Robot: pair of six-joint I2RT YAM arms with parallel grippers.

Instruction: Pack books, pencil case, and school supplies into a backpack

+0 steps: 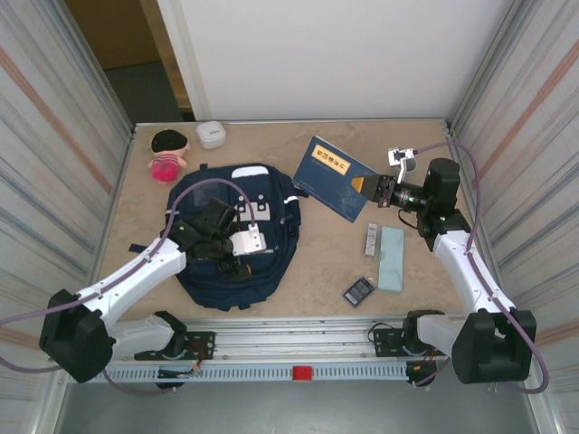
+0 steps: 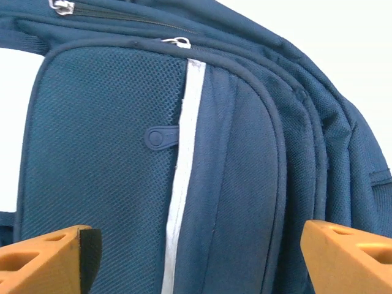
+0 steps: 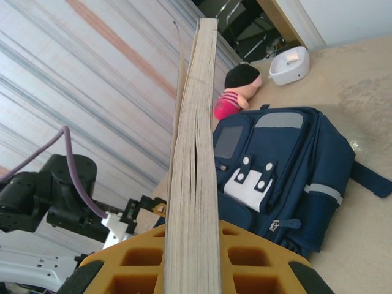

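The navy backpack (image 1: pixel 274 260) lies flat on the table's left half, front pockets up. My left gripper (image 1: pixel 232 260) hovers over its lower front, open, its orange fingers (image 2: pixel 49 260) wide apart on either side of the white trim stripe (image 2: pixel 184 184) and holding nothing. My right gripper (image 1: pixel 369 187) is shut on the book (image 1: pixel 330 174), lifted and tilted to the right of the backpack's top. The right wrist view shows the book (image 3: pixel 195 184) edge-on between the fingers, with the backpack (image 3: pixel 288 165) beyond. The teal pencil case (image 1: pixel 392 258), silvery bar (image 1: pixel 372 240) and gridded grey rectangle (image 1: pixel 358 290) lie on the table's right.
A small white rounded box (image 1: pixel 211 134) and a pink doll with black hair (image 1: pixel 167 154) sit at the back left. The wrist camera's mount sits behind the right gripper. Striped walls close in both sides.
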